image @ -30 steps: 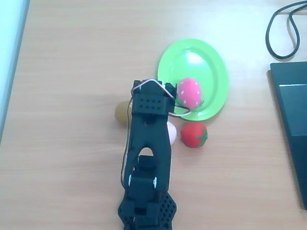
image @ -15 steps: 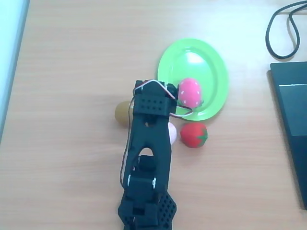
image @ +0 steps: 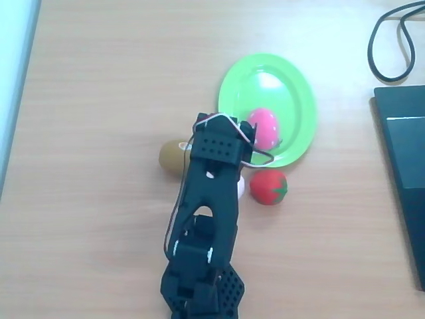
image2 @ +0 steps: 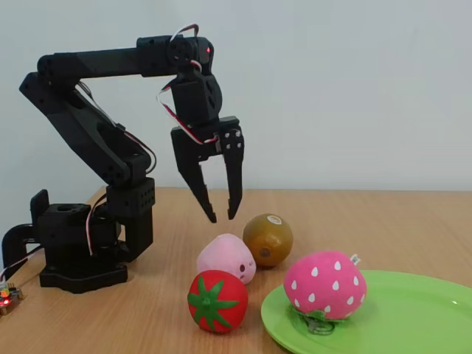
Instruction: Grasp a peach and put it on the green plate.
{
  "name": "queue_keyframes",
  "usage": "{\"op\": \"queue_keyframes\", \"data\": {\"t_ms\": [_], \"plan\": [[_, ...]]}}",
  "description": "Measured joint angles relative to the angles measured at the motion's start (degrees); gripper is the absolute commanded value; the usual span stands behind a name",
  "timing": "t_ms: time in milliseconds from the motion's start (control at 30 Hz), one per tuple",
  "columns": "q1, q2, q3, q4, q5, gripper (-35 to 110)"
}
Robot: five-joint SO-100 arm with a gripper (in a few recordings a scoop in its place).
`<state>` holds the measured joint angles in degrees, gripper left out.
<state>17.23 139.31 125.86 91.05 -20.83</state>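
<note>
Bright, even lighting; white glare patch on green plate [image: 265, 83]; soft faint shadows; overhead view slightly hazy.

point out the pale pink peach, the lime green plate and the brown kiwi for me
small round pale pink soft toy peach [image2: 227, 256], fixed view, middle of its front face
bright lime-green glossy oval plastic plate [image: 293, 80], overhead view, bare inner surface near the far rim
round brown kiwi fruit [image2: 268, 239], fixed view, middle of its body
</note>
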Motion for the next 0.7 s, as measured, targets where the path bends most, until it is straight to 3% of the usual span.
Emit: {"op": "queue_keyframes", "data": {"t_ms": [233, 500, 700], "plan": [[1.4, 0.0, 1.1, 0.2, -0.9, 25], [2.2, -0.4, 1.1, 0.2, -0.2, 23], [3.5, -1.1, 1.4, 0.2, -1.8, 30]]}}
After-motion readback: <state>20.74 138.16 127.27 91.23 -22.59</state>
